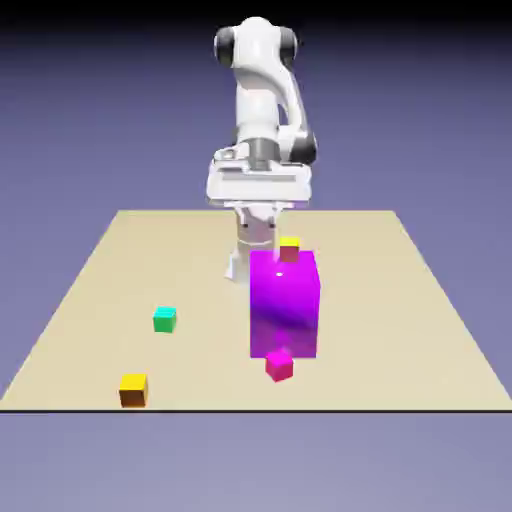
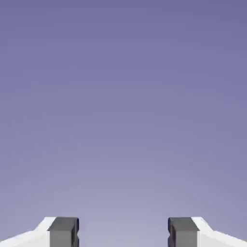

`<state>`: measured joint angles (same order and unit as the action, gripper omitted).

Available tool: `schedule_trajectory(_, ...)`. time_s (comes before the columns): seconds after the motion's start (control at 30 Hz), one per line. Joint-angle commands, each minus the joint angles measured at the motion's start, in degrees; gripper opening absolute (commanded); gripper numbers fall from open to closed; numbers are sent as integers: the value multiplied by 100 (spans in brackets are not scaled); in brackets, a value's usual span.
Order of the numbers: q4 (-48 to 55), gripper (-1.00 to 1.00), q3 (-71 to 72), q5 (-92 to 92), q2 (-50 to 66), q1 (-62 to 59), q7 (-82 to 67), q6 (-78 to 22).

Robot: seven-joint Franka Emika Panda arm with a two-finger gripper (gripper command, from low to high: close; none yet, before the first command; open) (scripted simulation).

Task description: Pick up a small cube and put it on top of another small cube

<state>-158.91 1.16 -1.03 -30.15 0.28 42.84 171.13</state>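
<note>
Tall magenta block (image 1: 285, 303) stands just behind small magenta-pink cube (image 1: 279, 365), blocking approach from far side; near side and both flanks open. Green cube (image 1: 165, 319), orange cube (image 1: 133, 389) well apart.

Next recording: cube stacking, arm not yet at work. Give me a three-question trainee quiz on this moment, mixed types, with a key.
1. True or false: the gripper holds a cube.
2. Which cube lies nearest the tall magenta block? A teal cube; B small magenta cube; C orange cube.
3. What does the hand view show between the fingertips?

Key: 1 false, jaws open and empty. 2 B. 3 Only the plain backdrop.
</note>
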Motion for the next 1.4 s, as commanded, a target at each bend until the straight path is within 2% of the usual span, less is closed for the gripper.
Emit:
schedule_trajectory(0.0, 173, 0, 97, -85, 208, -34, 31, -239)
schedule_trajectory(1.37, 7270, 0, 4050, -3585, 8721, -1434, 1319, -10014)
